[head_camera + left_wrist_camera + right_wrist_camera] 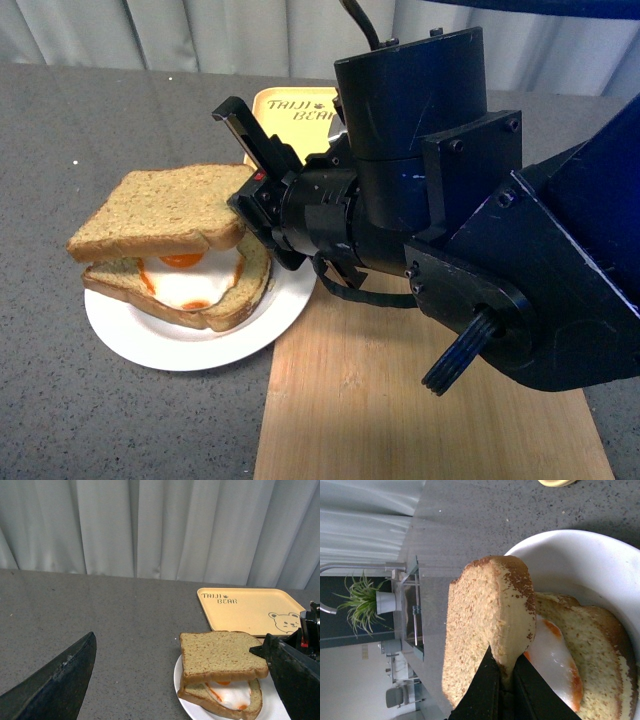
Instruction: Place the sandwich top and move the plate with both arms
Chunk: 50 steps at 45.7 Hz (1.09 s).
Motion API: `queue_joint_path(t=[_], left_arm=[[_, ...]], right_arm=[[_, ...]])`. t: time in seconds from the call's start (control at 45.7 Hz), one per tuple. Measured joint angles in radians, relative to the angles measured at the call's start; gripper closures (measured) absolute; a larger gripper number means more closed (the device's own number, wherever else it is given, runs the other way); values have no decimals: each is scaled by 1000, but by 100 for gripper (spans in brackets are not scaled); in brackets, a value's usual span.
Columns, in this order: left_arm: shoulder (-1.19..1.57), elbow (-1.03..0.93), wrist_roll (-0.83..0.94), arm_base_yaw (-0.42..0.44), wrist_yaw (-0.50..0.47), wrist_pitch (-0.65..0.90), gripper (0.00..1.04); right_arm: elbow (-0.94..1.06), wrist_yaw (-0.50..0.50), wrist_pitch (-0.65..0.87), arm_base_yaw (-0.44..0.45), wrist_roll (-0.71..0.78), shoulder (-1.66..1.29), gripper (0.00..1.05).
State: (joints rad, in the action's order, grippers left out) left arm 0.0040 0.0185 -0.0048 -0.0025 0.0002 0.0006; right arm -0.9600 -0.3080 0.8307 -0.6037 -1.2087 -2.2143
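Jaws of your right gripper (pixel 503 662) pinch the sandwich top (pixel 165 210) just above the egg slice (pixel 190 285) on the plate (pixel 150 340); jaws of your left gripper (pixel 172 644) stand open.

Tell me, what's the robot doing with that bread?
It's making an egg sandwich. The right claw is shut on the edge of the sandwich top, holding that slice over the bottom slice with the fried egg, which lies on the white plate. The top slice isn't let go yet, and the plate hasn't been picked up.
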Motion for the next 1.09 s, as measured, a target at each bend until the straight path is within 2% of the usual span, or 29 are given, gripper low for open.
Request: queue_joint_path(t=[0.044, 0.066, 0.307, 0.35, 0.438, 0.547, 0.591, 0.657, 0.701, 0.723, 0.788, 0.854, 1.051, 1.095], left_arm=[[0, 0, 0, 0, 0, 0, 7], [0, 0, 0, 0, 0, 0, 7], [0, 0, 0, 0, 0, 0, 7], [0, 0, 0, 0, 0, 0, 7], [0, 0, 0, 0, 0, 0, 7], [0, 0, 0, 0, 0, 0, 7], [0, 0, 0, 0, 0, 0, 7], [0, 0, 0, 0, 2, 0, 7], [0, 0, 0, 0, 0, 0, 7], [0, 0, 0, 0, -3, 0, 7], [-1, 0, 0, 0, -3, 0, 7], [-1, 0, 0, 0, -3, 0, 7], [-1, 0, 0, 0, 0, 0, 7], [-1, 0, 0, 0, 0, 0, 7]], right_arm=[[2, 3, -3, -2, 0, -1, 102], [6, 3, -3, -2, 3, -1, 99], [116, 89, -62, 0, 124, 111, 50], [145, 129, -77, 6, 156, 166, 39], [182, 201, -122, 14, 222, 237, 27], [236, 334, -233, 42, 386, 356, 8], [254, 391, -207, 48, 457, 372, 10], [357, 678, 168, 58, 710, 330, 24], [447, 762, 356, 81, 853, 334, 33], [496, 774, 442, 100, 938, 352, 38], [583, 754, 543, 150, 1078, 431, 51], [646, 715, 550, 188, 1141, 520, 63], [773, 632, 497, 278, 1190, 670, 92], [806, 602, 470, 305, 1196, 733, 102]])
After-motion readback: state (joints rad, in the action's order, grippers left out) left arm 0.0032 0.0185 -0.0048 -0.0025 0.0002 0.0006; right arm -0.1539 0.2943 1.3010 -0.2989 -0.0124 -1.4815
